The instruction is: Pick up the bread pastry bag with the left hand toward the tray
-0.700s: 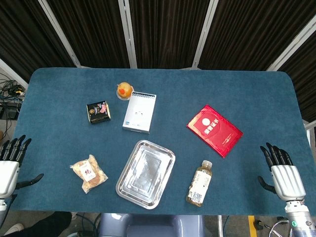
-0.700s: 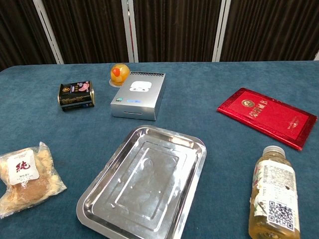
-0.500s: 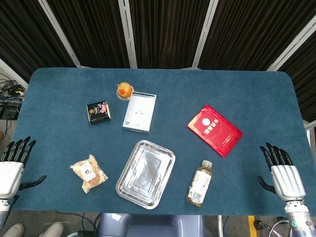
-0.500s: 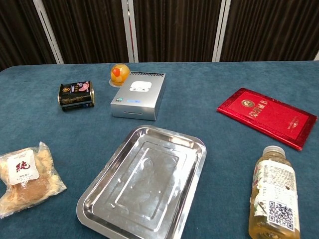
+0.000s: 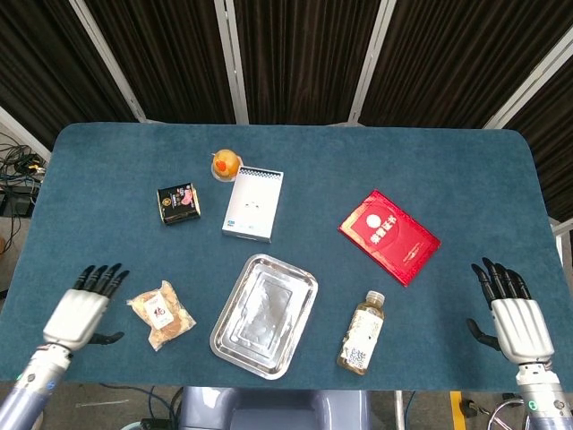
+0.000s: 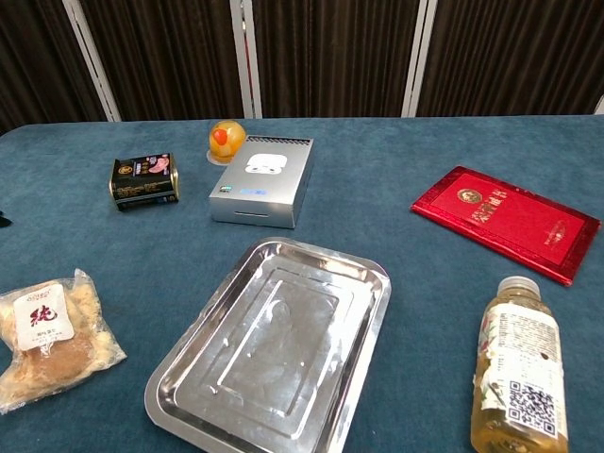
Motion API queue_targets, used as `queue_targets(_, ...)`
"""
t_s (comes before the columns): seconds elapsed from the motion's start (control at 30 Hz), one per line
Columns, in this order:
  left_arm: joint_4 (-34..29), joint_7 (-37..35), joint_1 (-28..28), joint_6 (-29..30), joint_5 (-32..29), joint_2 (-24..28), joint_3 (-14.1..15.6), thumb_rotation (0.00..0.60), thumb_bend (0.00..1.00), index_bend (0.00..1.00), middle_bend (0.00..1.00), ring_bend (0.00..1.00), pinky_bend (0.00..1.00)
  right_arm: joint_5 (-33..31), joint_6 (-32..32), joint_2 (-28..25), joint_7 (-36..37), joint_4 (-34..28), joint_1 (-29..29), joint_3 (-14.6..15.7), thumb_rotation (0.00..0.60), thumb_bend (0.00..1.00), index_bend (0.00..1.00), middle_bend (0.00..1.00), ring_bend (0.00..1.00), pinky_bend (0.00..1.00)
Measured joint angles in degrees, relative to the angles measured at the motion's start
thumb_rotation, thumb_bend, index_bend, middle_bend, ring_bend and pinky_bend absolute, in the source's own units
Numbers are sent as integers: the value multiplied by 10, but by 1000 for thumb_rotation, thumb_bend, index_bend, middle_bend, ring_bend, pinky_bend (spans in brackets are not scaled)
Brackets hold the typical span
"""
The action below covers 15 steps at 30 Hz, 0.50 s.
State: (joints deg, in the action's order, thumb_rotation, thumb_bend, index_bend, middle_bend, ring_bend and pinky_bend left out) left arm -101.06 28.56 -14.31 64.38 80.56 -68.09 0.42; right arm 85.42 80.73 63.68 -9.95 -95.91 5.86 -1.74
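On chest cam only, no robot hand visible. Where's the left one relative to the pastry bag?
Observer: Head view shows the left robot hand just left of the pastry bag, not touching it.
Operator: Open or closed?
Observer: Fingers spread, holding nothing.
Operator: And the right?
Observer: The right robot hand is open at the table's right edge, beyond the bottle. The tray is empty.

Left hand [image 5: 81,309] now further in over the table's near-left corner, fingers spread and empty, just left of the bread pastry bag [image 5: 161,313], a dark fingertip showing at the chest view's left edge
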Motion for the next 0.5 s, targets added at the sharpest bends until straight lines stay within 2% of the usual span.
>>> queue_targets(0.1, -4, 50, -21, -27, -34, -39, -3, 600, 117, 62, 22, 23, 158, 1, 1, -1, 2, 1, 0, 0, 600, 302, 0, 0, 0, 90)
queue_targets(0.2, 0, 94, -36, -39, -66, -77, -4, 600, 150, 206, 148, 140, 303, 2, 3, -2, 7, 1, -1, 0, 600, 302, 0, 0, 0, 90)
queue_targets(0.23, 3, 105, -39, -41, -75, -87, -4, 600, 175, 275, 225, 214, 374, 2, 3, -3, 9, 1, -1, 0, 600, 303, 0, 0, 0, 90)
queue_targets(0.3, 11, 126, -46, -42, -93, -107, -5, 600, 244, 439, 452, 436, 560, 3, 4, -4, 11, 1, -2, 0, 600, 303, 0, 0, 0, 90)
queue_targets(0.37, 16, 135, -48, -37, -98, -119, -6, 600, 295, 557, 608, 583, 675, 4, 5, -4, 11, 1, -2, 0, 600, 303, 0, 0, 0, 90)
queue_targets(0.43, 17, 134, -47, -23, -95, -125, -7, 600, 317, 612, 668, 637, 714, 4, 5, -4, 12, 2, -2, 0, 600, 302, 0, 0, 0, 90)
queue_targets(0.5, 13, 122, -46, -3, -81, -125, -8, 600, 319, 624, 681, 647, 722, 3, 3, -3, 12, 1, -2, 0, 600, 302, 0, 0, 0, 90)
